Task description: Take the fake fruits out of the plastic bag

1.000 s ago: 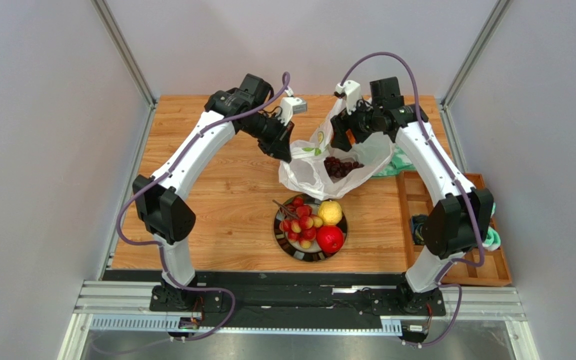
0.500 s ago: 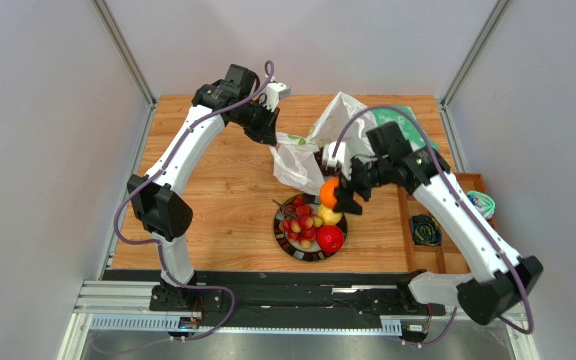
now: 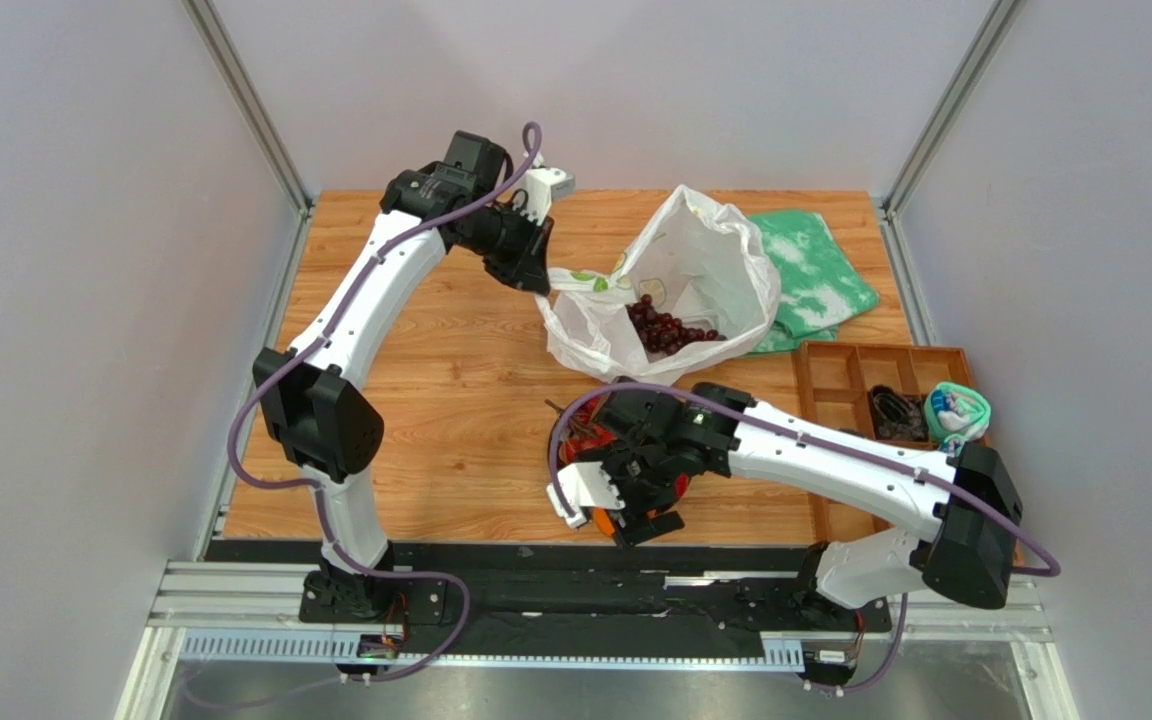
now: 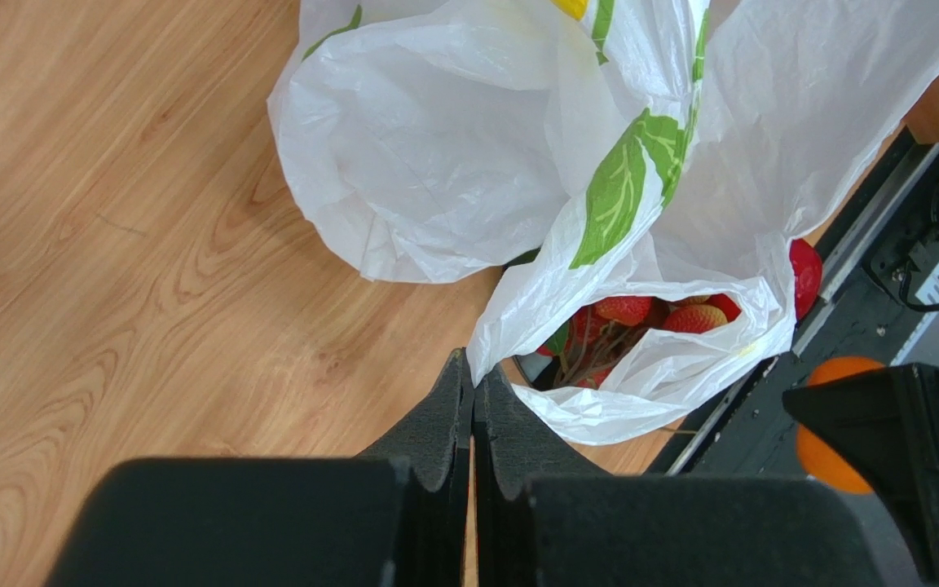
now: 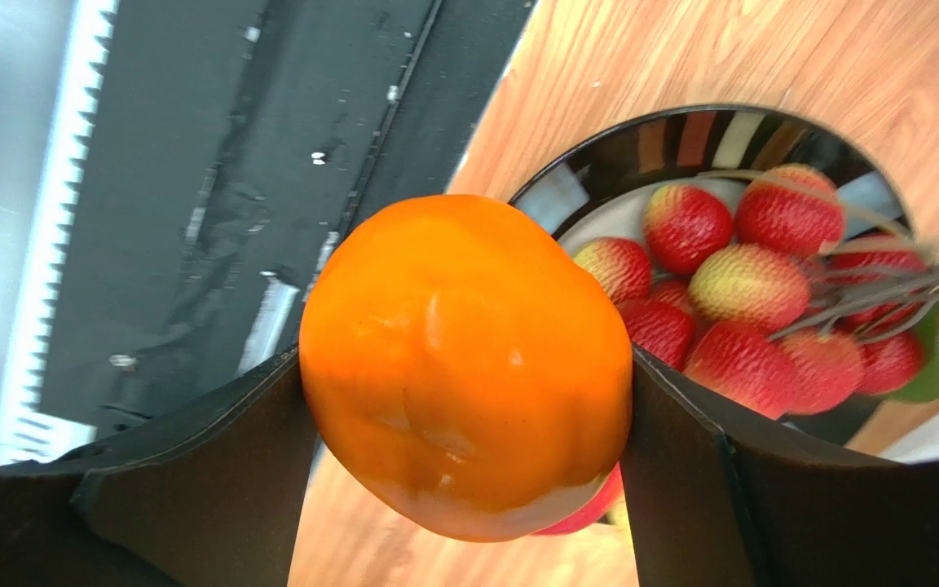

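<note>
One orange (image 5: 466,355) in right pincer (image 5: 466,385); left pincer (image 4: 475,382) pinches bag (image 4: 438,159).

The right fingers (image 5: 217,477) have carried the orange (image 5: 468,367) from the plastic bag (image 3: 687,263) to the plate (image 5: 634,144)'s near edge.

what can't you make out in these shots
- Top view: the right gripper covers most of the plate.
- Right wrist view: the orange blocks the plate's left edge.
- Top view: folds of the bag hide any fruit beyond the grapes.
- Top view: what is in the tray is too small to tell.
</note>
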You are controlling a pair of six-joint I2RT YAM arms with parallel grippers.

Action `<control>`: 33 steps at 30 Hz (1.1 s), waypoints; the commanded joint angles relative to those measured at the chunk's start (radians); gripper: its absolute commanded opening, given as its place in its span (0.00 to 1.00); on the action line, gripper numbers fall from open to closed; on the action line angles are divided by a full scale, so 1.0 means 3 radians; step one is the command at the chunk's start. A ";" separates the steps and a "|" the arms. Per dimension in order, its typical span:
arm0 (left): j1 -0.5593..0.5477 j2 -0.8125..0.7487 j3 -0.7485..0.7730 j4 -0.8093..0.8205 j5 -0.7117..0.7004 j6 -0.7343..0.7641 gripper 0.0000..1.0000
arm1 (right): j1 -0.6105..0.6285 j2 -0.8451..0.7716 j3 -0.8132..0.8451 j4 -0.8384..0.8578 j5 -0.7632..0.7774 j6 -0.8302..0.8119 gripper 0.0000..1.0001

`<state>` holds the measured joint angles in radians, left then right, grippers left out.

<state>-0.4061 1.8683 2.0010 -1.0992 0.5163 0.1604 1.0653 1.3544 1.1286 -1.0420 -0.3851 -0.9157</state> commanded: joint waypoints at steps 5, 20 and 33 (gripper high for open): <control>0.0004 -0.0235 -0.0181 -0.0023 0.0135 0.0064 0.00 | 0.0182 0.0409 0.0027 0.0431 0.0706 -0.0241 0.55; 0.0009 -0.0557 -0.0493 -0.0043 0.0135 0.0151 0.00 | 0.0325 0.0619 -0.0331 0.0896 0.1232 -0.0506 0.57; 0.0004 -0.0547 -0.0427 -0.0043 0.0222 0.0140 0.00 | 0.0381 0.0333 -0.0055 0.0585 0.1171 -0.0322 1.00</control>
<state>-0.4057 1.7332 1.8538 -1.1168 0.5491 0.1852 1.1713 1.5311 1.0229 -0.8124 -0.0166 -1.0359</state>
